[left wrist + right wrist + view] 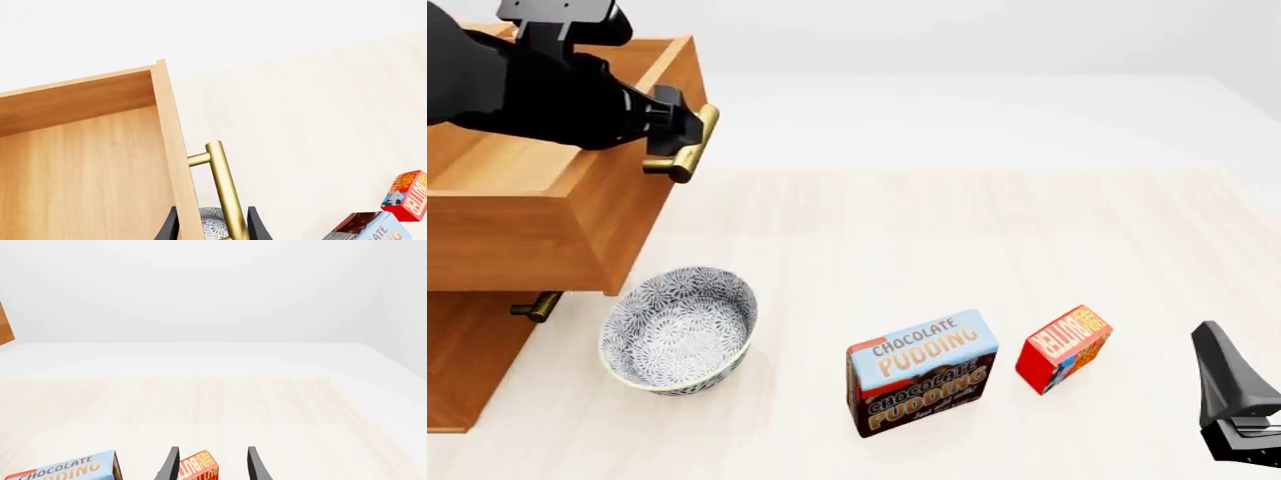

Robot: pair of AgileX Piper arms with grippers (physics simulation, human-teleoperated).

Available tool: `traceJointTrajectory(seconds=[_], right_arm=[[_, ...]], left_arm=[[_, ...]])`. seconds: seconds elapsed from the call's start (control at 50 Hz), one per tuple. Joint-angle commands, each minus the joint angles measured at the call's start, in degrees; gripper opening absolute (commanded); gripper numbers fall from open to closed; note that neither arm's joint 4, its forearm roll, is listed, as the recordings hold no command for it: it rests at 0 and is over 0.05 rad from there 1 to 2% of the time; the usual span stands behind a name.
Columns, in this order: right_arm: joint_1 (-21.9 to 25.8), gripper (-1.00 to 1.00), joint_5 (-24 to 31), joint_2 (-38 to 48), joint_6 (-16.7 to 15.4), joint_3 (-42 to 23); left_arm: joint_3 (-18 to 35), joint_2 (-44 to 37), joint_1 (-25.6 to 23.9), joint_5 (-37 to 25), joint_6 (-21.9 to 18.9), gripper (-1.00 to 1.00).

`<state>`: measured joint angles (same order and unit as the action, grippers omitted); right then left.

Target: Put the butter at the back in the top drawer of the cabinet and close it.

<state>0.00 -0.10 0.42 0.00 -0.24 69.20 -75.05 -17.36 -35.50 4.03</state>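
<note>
I have the left gripper open at the brass handle of the top drawer, which is pulled out of the cabinet. A patterned bowl sits below, then the pudding box, then the butter on the table, between the right gripper's wide fingers

Cabinet cut off at front view's left edge; right gripper cropped, jaws open.
</note>
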Motion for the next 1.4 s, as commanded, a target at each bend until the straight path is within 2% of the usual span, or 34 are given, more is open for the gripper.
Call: traceJointTrajectory(seconds=[0.02,0.44,0.98,1.22,1.4], right_arm=[[0.00,1.00,0.00,0.00,0.00,0.00],[0.00,1.00,0.00,0.00,0.00,0.00],[0.00,1.00,0.00,0.00,0.00,0.00],[0.00,1.00,0.00,0.00,0.00,0.00],[0.00,1.00,0.00,0.00,0.00,0.00]], left_arm=[[-0.42,-3.19,-2.23,0.34,-0.99,1.00],[0.14,-0.02,-1.27,-2.42,-1.94,1.00],[3.97,8.17,0.29,-10.49,-4.43,1.00],[4.63,11.20,-0.74,-12.44,-5.02,1.00],[6.01,14.77,-3.52,-14.36,-5.74,1.00]])
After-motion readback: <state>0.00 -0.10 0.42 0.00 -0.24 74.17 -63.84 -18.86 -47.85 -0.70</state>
